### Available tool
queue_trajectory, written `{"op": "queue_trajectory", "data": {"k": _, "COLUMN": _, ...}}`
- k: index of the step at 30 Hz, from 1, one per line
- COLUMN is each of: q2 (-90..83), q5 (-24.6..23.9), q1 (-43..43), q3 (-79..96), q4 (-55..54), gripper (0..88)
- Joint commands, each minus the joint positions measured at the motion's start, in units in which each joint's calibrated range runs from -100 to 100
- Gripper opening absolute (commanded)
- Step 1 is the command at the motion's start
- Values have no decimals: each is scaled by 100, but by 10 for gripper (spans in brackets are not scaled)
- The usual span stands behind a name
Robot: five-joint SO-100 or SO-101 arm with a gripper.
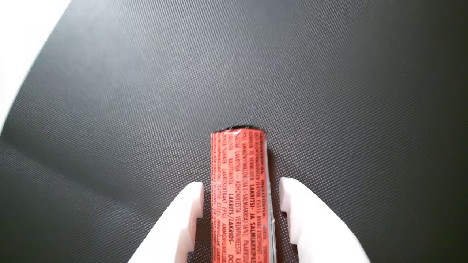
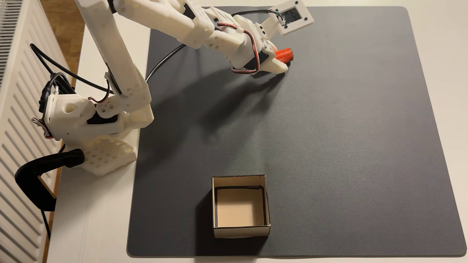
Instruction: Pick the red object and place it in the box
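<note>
The red object (image 1: 239, 190) is an orange-red cylinder with dark print, lying on the dark mat. In the wrist view it runs lengthwise between my white fingers (image 1: 190, 208), with a narrow strip of mat showing on each side. My gripper (image 1: 241, 186) is open and straddles the cylinder's near part. In the fixed view the gripper (image 2: 285, 62) is low on the mat at the upper middle, and the cylinder's far end (image 2: 285, 54) sticks out past the jaws. The beige cardboard box (image 2: 240, 231) stands open-topped and empty near the mat's front edge, far from the gripper.
The dark textured mat (image 2: 342, 141) covers most of the white table. The arm's base (image 2: 96, 131) is clamped at the table's left edge, with black cables beside it. A white radiator (image 2: 17, 101) runs along the left. Bare mat lies between gripper and box.
</note>
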Motion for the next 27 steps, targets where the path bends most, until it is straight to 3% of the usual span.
{"op": "queue_trajectory", "data": {"k": 1, "q2": 119, "q5": 8, "q1": -30, "q3": -203, "q4": -177, "gripper": 168}}
{"op": "queue_trajectory", "data": {"k": 6, "q2": 272, "q5": 14, "q1": -30, "q3": -230, "q4": -220, "gripper": 152}}
{"op": "queue_trajectory", "data": {"k": 12, "q2": 281, "q5": 50, "q1": 0, "q3": -285, "q4": -142, "gripper": 3}}
{"op": "queue_trajectory", "data": {"k": 19, "q2": -51, "q5": 87, "q1": 45, "q3": -203, "q4": -107, "gripper": 9}}
{"op": "queue_trajectory", "data": {"k": 27, "q2": -2619, "q5": 597, "q1": 557, "q3": -512, "q4": 2236, "gripper": 8}}
